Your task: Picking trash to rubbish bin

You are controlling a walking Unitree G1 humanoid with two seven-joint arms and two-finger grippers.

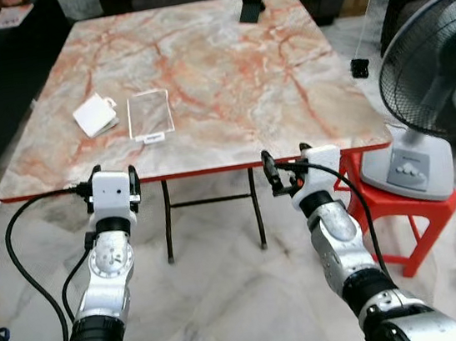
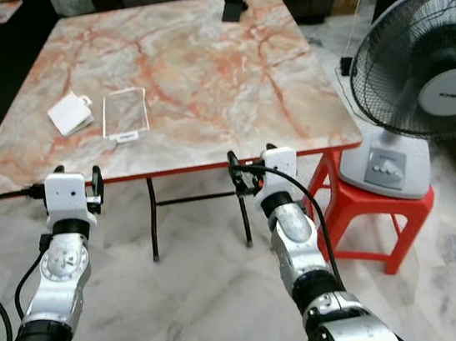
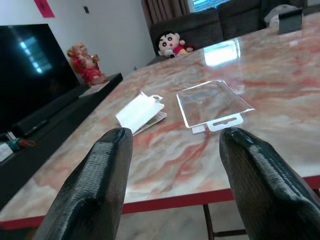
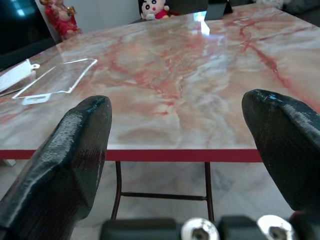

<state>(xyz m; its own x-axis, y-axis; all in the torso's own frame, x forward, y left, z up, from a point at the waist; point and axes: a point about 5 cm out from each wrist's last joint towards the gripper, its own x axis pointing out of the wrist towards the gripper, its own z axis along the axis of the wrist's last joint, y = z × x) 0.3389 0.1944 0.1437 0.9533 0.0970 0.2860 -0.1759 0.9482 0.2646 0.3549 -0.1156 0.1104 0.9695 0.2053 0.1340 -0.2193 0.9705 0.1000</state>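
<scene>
Silver arms, black cables, black textured fingers [image 3: 95, 185].

Head stereo pair: high, tilted down, facing 12 o'clock over marble table [image 1: 224, 78]; 2 eyes share whole tabletop, fan [image 2: 429, 68] at 2 o'clock. 2 wrist cameras: low, near table's front edge, facing 12 o'clock; both share clear plastic pack [image 3: 212, 102].

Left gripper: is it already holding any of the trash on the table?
No. The left gripper is open at the near table edge, short of the clear plastic package and white paper.
</scene>
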